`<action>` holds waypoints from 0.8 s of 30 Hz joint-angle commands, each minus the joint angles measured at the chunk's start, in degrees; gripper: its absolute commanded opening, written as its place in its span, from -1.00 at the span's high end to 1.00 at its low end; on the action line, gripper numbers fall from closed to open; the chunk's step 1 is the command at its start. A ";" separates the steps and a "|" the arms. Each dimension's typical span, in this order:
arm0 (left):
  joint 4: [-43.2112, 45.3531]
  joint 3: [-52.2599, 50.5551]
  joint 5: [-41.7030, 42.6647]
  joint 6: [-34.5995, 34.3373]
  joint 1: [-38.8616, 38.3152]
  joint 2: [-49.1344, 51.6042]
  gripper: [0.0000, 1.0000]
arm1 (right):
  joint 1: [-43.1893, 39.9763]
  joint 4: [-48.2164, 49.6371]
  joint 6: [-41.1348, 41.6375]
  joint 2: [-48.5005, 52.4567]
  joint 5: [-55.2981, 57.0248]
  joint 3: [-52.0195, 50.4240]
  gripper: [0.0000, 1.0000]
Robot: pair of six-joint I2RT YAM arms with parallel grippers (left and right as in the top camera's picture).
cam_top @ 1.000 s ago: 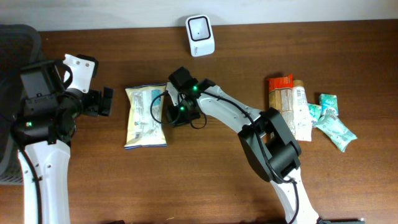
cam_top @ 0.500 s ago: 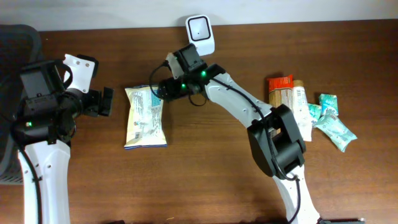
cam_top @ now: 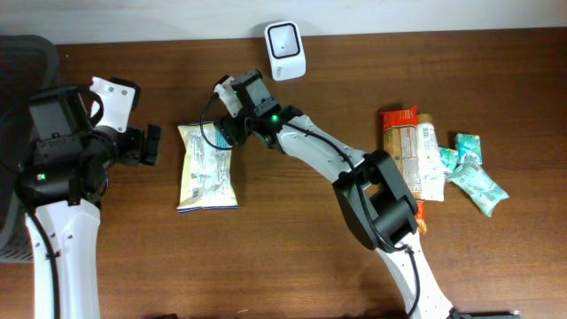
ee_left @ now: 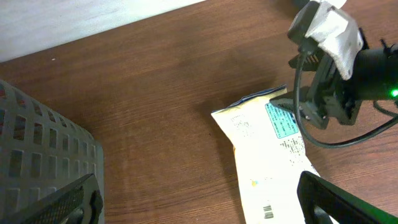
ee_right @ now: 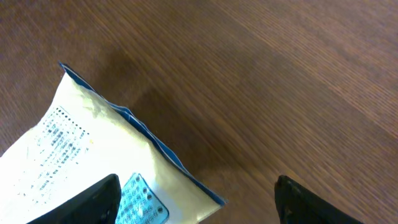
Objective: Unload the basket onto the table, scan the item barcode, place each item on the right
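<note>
While the pale yellow snack bag (cam_top: 206, 167) lies flat on the brown table (cam_top: 292, 257), small print facing up, the right gripper (cam_top: 223, 127) hangs over its top right corner with the jaws spread wide and nothing in them. From the right wrist camera you can see both fingers (ee_right: 93, 200) down at the bottom edges of the shot, with the bag's blue-edged corner on the wood between them, not pinched at all. The left gripper (cam_top: 149, 144) sits just left of the bag, not touching it, also wide open and empty. Its wrist view looks along the bag and catches a little barcode (ee_left: 267, 211) near the bag's near end, plus a grey mesh basket (ee_left: 37, 155) off to the side. The white scanner (cam_top: 285, 39) stands at the back edge of the table, up and to the right of the bag and clear of it. A bunch of other snack packs (cam_top: 425, 155) lies well apart on the right side.
</note>
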 commanded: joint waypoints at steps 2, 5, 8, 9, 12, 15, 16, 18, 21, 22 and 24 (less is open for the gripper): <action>0.11 0.15 0.00 0.87 0.13 -0.66 -0.98 | 0.31 0.59 3.43 2.36 0.31 0.63 -0.55; 0.11 0.15 0.00 0.87 0.13 -0.66 -0.98 | 0.26 0.26 14.27 3.65 0.28 0.63 -0.54; 0.09 0.15 0.00 0.87 0.13 -0.66 -0.98 | 0.26 -0.44 24.26 3.65 0.07 0.63 -0.30; 0.11 0.15 0.00 0.87 0.13 -0.66 -0.98 | 0.31 -2.10 29.18 3.72 0.04 0.63 -0.17; 0.11 0.15 0.00 0.87 0.13 -0.66 -0.98 | 0.37 -4.92 30.82 3.72 -2.12 0.63 0.04; 0.11 0.15 0.02 0.87 0.13 -0.66 -0.98 | 0.17 -14.49 30.80 3.69 -2.64 0.63 0.52; 0.11 0.15 0.02 0.87 0.13 -0.66 -0.98 | -0.13 -17.42 30.77 3.58 -2.80 0.66 0.51; 0.11 0.15 0.02 0.87 0.13 -0.66 -0.98 | -0.96 -26.45 30.47 2.03 -4.31 0.72 0.50; 0.11 0.15 0.02 0.90 0.13 -0.66 -0.98 | -1.64 -35.10 27.41 -1.03 -5.51 0.76 0.48; 0.11 0.15 0.00 0.87 0.13 -0.66 -0.98 | -1.64 -39.04 25.88 -2.54 -6.19 0.76 0.41; 0.09 0.15 0.00 0.87 0.13 -0.66 -0.98 | -1.60 -45.38 22.12 -4.92 -8.61 0.76 0.33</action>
